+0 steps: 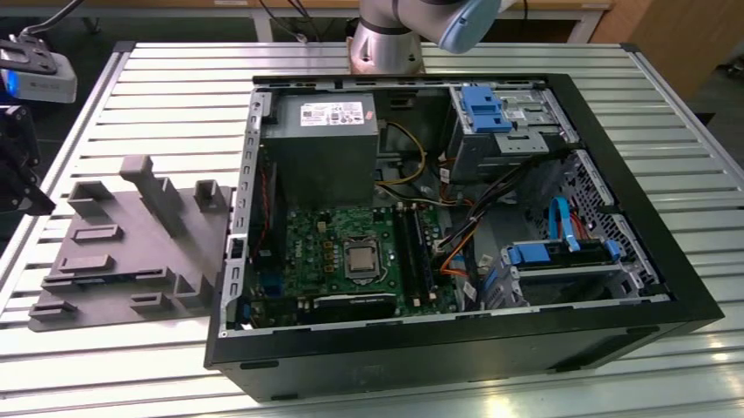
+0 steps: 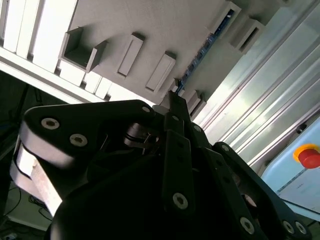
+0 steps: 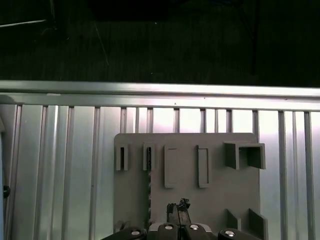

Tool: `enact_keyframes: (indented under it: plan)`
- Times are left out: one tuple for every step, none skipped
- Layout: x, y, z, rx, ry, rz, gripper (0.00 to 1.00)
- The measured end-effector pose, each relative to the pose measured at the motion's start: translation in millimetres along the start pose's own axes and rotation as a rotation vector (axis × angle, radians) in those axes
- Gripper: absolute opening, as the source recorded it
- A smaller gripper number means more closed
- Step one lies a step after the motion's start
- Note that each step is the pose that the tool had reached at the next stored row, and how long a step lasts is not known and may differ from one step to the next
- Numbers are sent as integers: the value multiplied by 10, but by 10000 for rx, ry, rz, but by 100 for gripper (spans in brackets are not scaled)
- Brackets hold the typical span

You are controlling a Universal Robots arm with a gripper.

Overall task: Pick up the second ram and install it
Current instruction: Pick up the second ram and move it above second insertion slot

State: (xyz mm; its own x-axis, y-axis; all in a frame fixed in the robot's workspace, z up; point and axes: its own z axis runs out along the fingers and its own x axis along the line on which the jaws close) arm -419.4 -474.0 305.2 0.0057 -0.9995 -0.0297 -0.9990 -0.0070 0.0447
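second ram (image 3: 148, 185) stands on edge in the gray holder's (image 3: 215, 200) slot, top edge free for pinching; my gripper (image 3: 178, 208) hangs over the holder, jaws closed, empty.

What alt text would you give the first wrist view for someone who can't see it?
A black claw hangs above a gray moulded plastic fixture on a ribbed metal table. A thin dark memory stick stands on edge in one of the fixture's slots.

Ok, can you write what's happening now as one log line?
gripper: shut, empty, above gray moulded plastic fixture | thin bluish-green second ram stick: standing on edge in fixture, not gripped
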Motion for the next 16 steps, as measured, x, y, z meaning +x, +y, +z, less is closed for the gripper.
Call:
enact_keyframes:
  plan:
    - [0, 0, 6, 0, 1, -15, 11]
    - [0, 0, 11, 0, 1, -29, 11]
    - [1, -1, 16, -1, 2, -44, 11]
    - [1, -1, 21, -2, 3, -59, 11]
    - [1, -1, 26, -3, 3, -73, 11]
    - [1, -2, 31, -3, 4, -88, 11]
    - [1, -2, 35, -3, 5, -103, 11]
    - [1, -2, 39, -4, 6, -118, 11]
    - [1, -2, 43, -5, 7, -132, 11]
    - [2, -2, 47, -5, 7, -145, 11]
    - [1, -2, 51, -5, 7, -159, 11]
    - [2, -2, 54, -6, 8, -171, 11]
    - [2, -3, 57, -6, 9, -185, 11]
    - [2, -3, 60, -6, 9, -198, 11]
    - [2, -3, 63, -7, 10, -208, 11]
    - [2, -3, 66, -7, 10, -219, 11]
